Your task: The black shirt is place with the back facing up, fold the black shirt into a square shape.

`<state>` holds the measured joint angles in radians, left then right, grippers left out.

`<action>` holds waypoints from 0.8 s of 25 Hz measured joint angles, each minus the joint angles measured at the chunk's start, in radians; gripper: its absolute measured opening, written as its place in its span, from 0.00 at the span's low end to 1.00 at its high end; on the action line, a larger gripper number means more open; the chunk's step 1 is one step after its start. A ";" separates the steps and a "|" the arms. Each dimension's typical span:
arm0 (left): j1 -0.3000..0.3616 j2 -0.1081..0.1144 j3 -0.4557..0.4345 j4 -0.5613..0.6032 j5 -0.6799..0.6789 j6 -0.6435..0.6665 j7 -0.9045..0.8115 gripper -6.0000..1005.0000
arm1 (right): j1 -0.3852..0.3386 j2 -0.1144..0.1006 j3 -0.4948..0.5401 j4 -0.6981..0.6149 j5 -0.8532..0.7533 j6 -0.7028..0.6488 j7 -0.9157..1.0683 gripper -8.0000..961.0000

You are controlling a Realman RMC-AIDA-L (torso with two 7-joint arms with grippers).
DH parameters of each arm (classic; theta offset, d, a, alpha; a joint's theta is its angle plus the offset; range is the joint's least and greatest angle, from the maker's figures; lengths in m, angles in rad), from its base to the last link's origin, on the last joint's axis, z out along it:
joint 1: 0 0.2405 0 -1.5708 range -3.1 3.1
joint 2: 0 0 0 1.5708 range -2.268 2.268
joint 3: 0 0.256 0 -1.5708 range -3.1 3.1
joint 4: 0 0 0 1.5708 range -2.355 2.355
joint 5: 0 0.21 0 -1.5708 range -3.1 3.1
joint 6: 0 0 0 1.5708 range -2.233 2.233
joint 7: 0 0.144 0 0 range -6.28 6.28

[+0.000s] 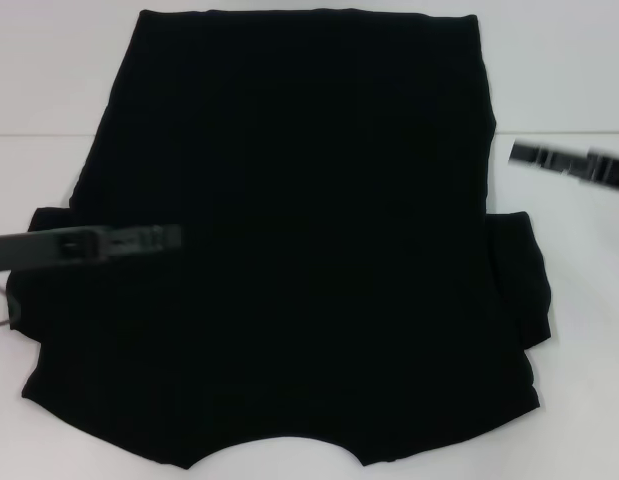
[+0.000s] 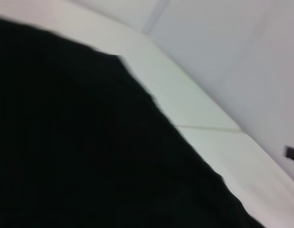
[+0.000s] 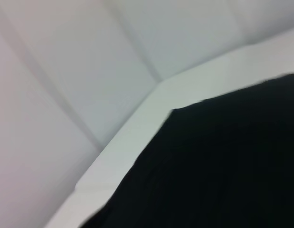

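A large black shirt [image 1: 299, 250] lies spread flat on a white table [image 1: 49, 90], filling most of the head view. Its straight hem runs along the far edge and its curved neckline sits at the near edge, closest to the robot. Both short sleeves stick out past the sides of the body. No lettering shows on the upward face.

The left gripper [image 1: 139, 241] reaches in from the robot's left as a thin dark bar. Its tip hangs over the shirt's left side, by the sleeve, with cloth beneath and on every side of the tip. Whether it is released or clenched cannot be told, but it does not touch the fabric.

The right gripper [image 1: 571, 166] shows as a dark streak at the robot's right edge, over bare table. The shirt's right side lies just inward of it, apart from it. Its state cannot be told either.

The left wrist view shows the black shirt [image 2: 80, 142] meeting the white table [image 2: 203, 142] along a slanted edge. The right wrist view shows a corner of the shirt [image 3: 218, 166] on the table [image 3: 137, 128], with pale walls behind
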<state>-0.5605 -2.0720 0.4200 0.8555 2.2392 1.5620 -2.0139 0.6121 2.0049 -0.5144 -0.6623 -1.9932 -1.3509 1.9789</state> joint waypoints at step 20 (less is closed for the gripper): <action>0.026 0.053 -0.311 0.043 0.282 -0.026 -0.338 0.80 | 0.076 -0.093 -0.009 -0.012 -0.005 0.025 0.303 0.94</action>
<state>-0.5342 -2.0188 0.1087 0.8983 2.5209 1.5359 -2.3517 0.6876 1.9123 -0.5235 -0.6744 -1.9983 -1.3261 2.2824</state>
